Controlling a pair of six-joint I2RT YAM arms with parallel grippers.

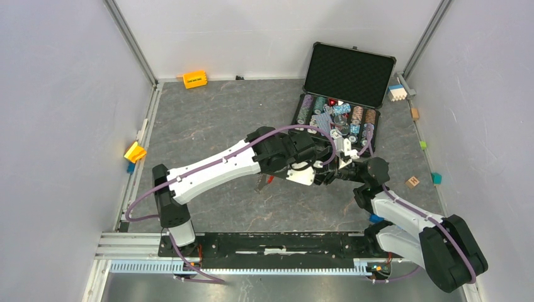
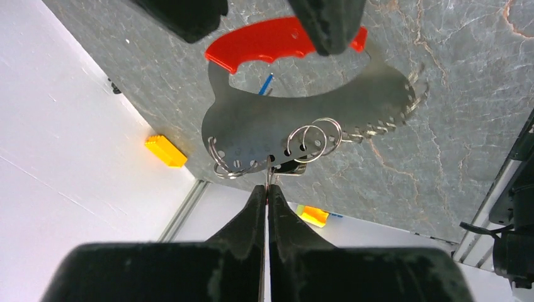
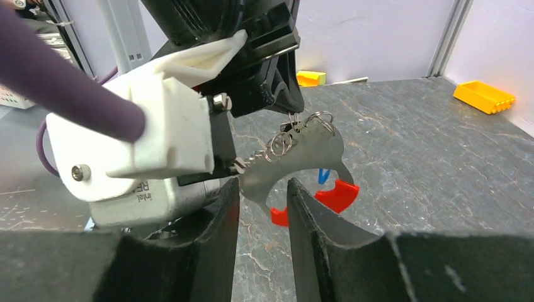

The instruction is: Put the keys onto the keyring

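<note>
The keyring (image 2: 283, 119) is a flat silver crescent plate with holes, several split rings (image 2: 308, 138) and a red fob (image 2: 271, 41). It hangs above the table. My right gripper (image 3: 261, 195) is part open at its fob end (image 3: 279, 216). My left gripper (image 2: 267, 189) is shut on a thin silver ring (image 2: 269, 171), seen edge-on against the plate's holed rim. In the top view only the keyring's red tip (image 1: 269, 180) and a strip of its plate show under the left forearm, and both sets of fingers are hidden. A small blue piece (image 2: 267, 83) lies on the table below.
An open black case (image 1: 347, 74) with poker chips (image 1: 334, 116) stands behind the grippers at the back right. An orange block (image 1: 194, 78) sits by the back wall and a yellow block (image 1: 135, 151) by the left wall. Small blocks (image 1: 412, 182) lie along the right side.
</note>
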